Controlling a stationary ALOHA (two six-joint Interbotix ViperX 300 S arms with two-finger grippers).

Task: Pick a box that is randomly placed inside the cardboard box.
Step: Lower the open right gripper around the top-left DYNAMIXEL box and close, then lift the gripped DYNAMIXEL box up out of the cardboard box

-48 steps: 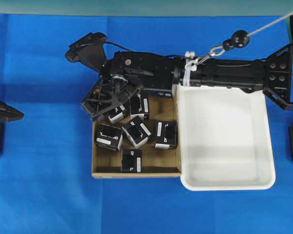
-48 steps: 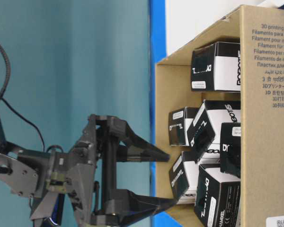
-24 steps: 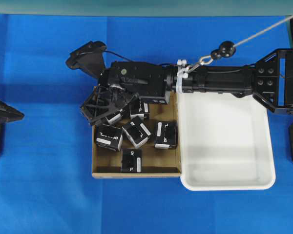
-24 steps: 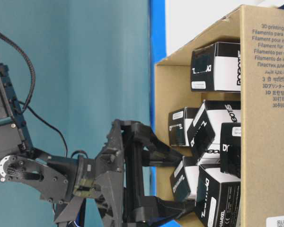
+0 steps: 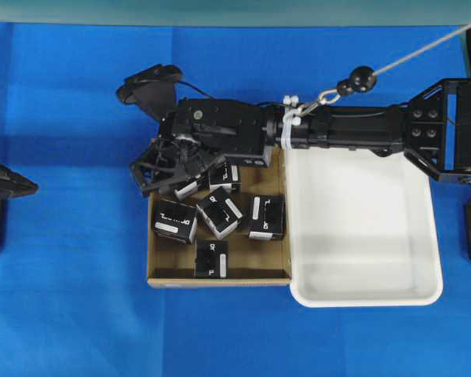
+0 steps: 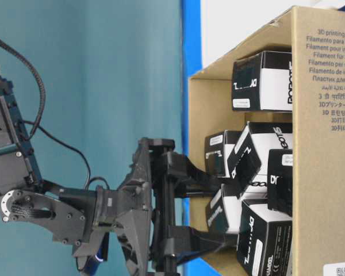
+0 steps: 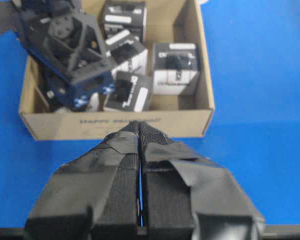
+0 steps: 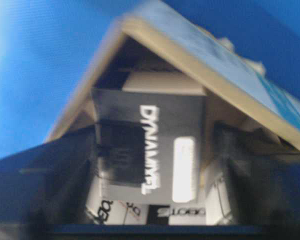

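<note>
The right tool (image 5: 171,174) straddles, fingers spread, a small black carton (image 5: 190,185) in the shallow brown cardboard box's (image 5: 219,276) far-left corner; the left tool (image 7: 139,131) is closed.

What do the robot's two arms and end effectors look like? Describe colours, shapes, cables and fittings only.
Both are black. The right arm is blocky, with white cable ties, a black cable, and an open-framed right end effector. The left end effector has two wedge-shaped fingers wrapped in black tape.
</note>
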